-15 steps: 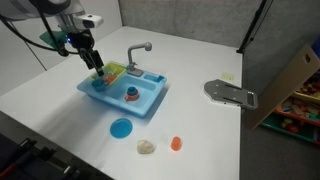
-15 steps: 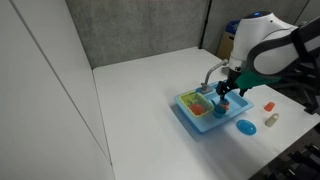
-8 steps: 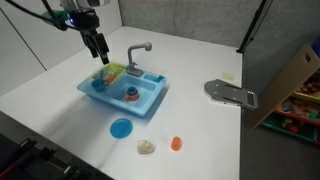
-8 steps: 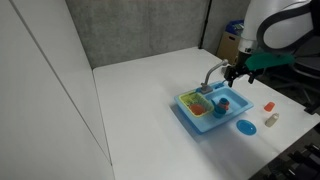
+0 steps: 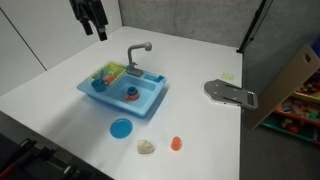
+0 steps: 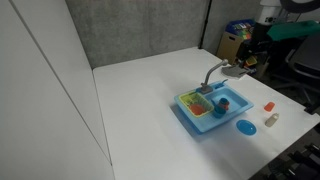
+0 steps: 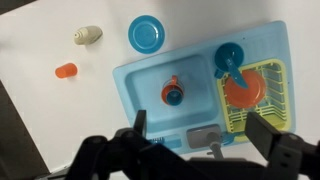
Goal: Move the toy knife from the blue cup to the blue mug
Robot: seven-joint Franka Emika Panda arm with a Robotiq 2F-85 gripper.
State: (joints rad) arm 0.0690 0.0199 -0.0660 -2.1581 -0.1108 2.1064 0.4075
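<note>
A blue toy sink (image 5: 148, 100) sits on the white table. In its basin stands a blue cup (image 5: 131, 95) on an orange-red toy piece, also seen from above in the wrist view (image 7: 172, 92); I cannot tell the piece's shape. A blue mug (image 7: 229, 60) lies by the yellow dish rack (image 7: 268, 80), next to an orange plate (image 7: 243, 92). My gripper (image 5: 93, 20) hangs high above the sink's far side, open and empty. It shows in the wrist view (image 7: 203, 128) with jaws wide apart, and in an exterior view (image 6: 252, 52).
A grey faucet (image 5: 138, 55) rises at the sink's back edge. A blue disc (image 5: 121, 128), a beige piece (image 5: 147, 147) and a small orange piece (image 5: 176, 143) lie in front of the sink. A grey flat object (image 5: 230, 93) lies to the right.
My gripper has risen from just above the dish rack to high over the sink and back from it, still open and empty. Nothing in the sink moved.
</note>
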